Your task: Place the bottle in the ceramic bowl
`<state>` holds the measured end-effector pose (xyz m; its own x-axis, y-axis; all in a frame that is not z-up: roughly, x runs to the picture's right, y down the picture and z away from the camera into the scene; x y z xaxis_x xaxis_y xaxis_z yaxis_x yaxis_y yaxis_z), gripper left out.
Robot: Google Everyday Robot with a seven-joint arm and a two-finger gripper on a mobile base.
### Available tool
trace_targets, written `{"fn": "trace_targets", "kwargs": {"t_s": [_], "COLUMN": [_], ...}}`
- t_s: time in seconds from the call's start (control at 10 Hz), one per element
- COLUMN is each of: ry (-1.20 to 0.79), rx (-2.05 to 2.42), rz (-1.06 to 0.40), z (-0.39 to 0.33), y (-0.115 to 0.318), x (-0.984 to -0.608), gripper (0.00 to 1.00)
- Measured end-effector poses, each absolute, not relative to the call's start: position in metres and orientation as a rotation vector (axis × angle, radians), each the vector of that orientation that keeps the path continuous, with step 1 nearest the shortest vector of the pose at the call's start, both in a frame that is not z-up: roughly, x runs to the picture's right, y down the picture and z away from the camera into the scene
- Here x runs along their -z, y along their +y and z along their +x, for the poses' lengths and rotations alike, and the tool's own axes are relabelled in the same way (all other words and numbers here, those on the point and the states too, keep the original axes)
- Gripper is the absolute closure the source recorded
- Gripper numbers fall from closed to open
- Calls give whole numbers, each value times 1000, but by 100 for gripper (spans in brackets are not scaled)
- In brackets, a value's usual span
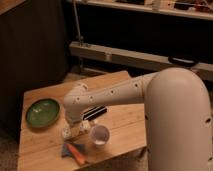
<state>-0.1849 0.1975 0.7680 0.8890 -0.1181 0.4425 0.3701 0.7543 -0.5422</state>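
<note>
A small wooden table (125, 117) stands in a dim room, seen from above and to one side. A thick white robot arm (120, 95) reaches in from the right foreground and bends down at its wrist, so that the gripper (73, 130) sits low over the front-left part of the tabletop. A stubby whitish shape at its tip appears to be the bottle (81, 127), lying on or just above the wood, directly under the wrist. The jaws are apart, not clamped on it. The ceramic bowl (42, 111), shallow, glossy and green, rests near the table's left edge, beside the gripper and a little farther back, with nothing in it. The gripper is down here probably because the bottle has to be picked up before it can go to the bowl. A white cup (100, 134) stands just right of the gripper, close enough to be knocked on the lift. A black bar with white stripes (96, 112) lies behind the cup, and an orange and blue object (75, 150) lies near the front edge.
</note>
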Motion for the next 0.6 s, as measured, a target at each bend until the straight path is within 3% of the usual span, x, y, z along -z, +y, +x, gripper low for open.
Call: {"fn": "trace_targets", "kwargs": {"t_s": [0.4,0.6], "ry": [-404,-399], "rx": [297,309], "rz": [-732,-755], "z": [-174,-172], "y": [214,218], "x": [-778,-781], "gripper": [36,49]}}
